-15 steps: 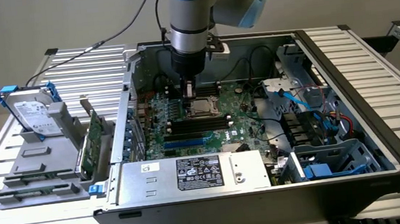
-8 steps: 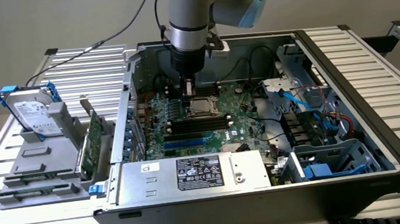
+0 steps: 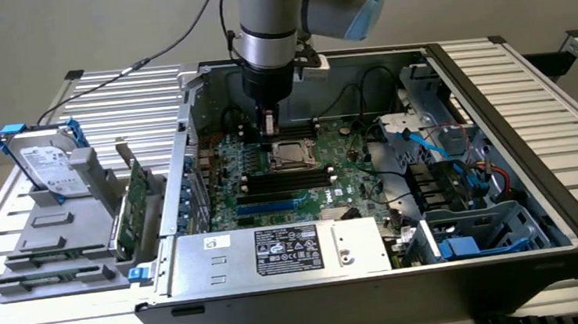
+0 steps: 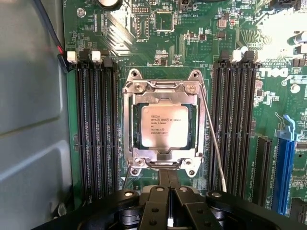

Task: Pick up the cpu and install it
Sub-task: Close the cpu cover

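The cpu (image 4: 164, 125), a small square chip with a silver-grey top and printed text, lies flat in the metal socket frame (image 4: 129, 120) on the green motherboard (image 4: 192, 48). In the exterior view the cpu (image 3: 291, 155) sits mid-board inside the open computer case. My gripper (image 4: 168, 184) is shut with its two dark fingers pressed together and nothing between them, just off the socket's edge. In the exterior view the gripper (image 3: 268, 126) hangs above the board beside the socket, toward the back wall of the case. A thin metal lever (image 4: 213, 139) runs along one side of the socket.
Black memory slots (image 4: 93, 129) flank the socket on both sides. A blue slot (image 4: 284, 163) lies farther out. The power supply (image 3: 276, 253) fills the case's front. Blue cables and drive cages (image 3: 469, 185) crowd the exterior view's right. A hard drive with blue bracket (image 3: 43, 160) stands outside on a grey rack.
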You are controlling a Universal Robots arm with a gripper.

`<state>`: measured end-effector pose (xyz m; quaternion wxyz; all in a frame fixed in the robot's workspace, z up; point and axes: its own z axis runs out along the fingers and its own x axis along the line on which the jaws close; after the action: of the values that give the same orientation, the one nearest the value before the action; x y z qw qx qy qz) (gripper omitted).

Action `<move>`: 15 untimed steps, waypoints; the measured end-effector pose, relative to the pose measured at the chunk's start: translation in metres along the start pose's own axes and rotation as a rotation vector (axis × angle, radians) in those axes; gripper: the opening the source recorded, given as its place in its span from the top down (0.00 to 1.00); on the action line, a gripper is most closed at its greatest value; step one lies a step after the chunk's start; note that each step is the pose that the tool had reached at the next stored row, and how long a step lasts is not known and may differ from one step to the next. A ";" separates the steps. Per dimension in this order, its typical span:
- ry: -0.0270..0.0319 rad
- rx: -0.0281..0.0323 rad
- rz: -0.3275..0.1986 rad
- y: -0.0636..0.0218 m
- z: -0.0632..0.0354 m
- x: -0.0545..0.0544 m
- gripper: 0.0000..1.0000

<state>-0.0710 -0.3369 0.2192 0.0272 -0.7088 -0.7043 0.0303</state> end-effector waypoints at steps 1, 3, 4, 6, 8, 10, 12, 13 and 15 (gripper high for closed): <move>0.0001 0.0000 0.001 -0.0010 -0.0001 0.000 0.89; 0.0006 -0.0001 0.005 -0.0026 0.0000 -0.001 0.89; 0.0008 -0.0001 0.009 -0.0032 0.0001 -0.001 0.89; 0.0016 0.0001 0.019 -0.0042 0.0001 -0.001 0.89; 0.0028 0.0001 0.033 -0.0050 0.0002 -0.001 0.89; 0.0041 0.0002 0.050 -0.0059 0.0002 -0.001 0.89; 0.0054 0.0003 0.067 -0.0068 0.0003 -0.001 0.89; 0.0061 0.0003 0.074 -0.0075 0.0003 -0.001 0.89; 0.0076 0.0003 0.087 -0.0089 0.0002 -0.001 0.89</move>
<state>-0.0799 -0.3377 0.2197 0.0286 -0.7390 -0.6725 0.0289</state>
